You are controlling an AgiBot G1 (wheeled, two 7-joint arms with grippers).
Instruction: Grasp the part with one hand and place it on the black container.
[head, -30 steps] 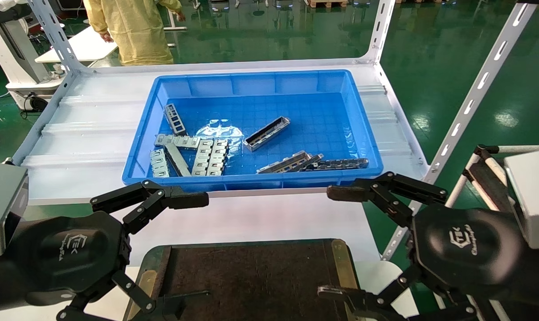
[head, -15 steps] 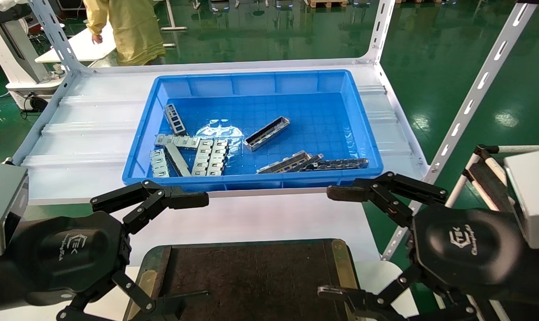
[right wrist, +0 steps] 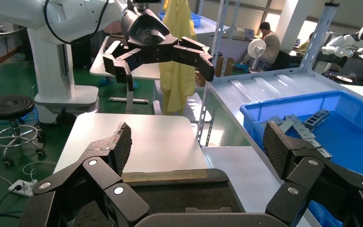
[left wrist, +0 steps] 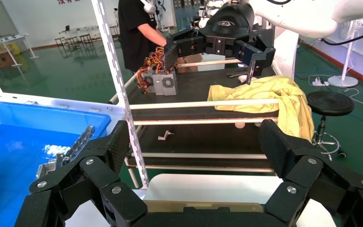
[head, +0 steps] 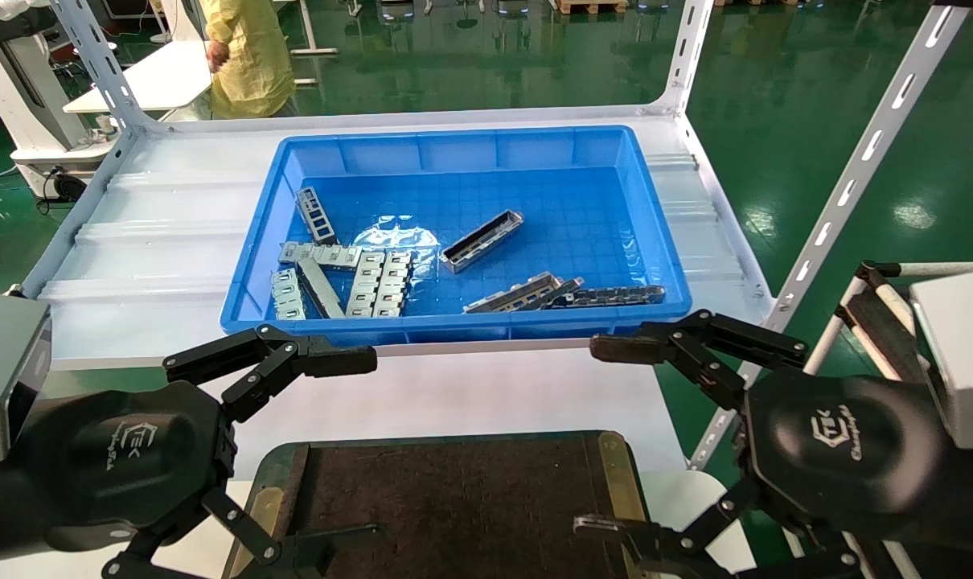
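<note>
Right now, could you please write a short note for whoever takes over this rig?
Left claw: open, empty, hanging at the black container's left end.
Right claw: open, empty, at the container's right end.
The part: lying loose in the middle of the blue bin, among flat slotted plates and darker strips.
Done: nothing; the container's visible surface is bare.
Left: reach into the bin, grasp the part with one claw, set it on the container.
</note>
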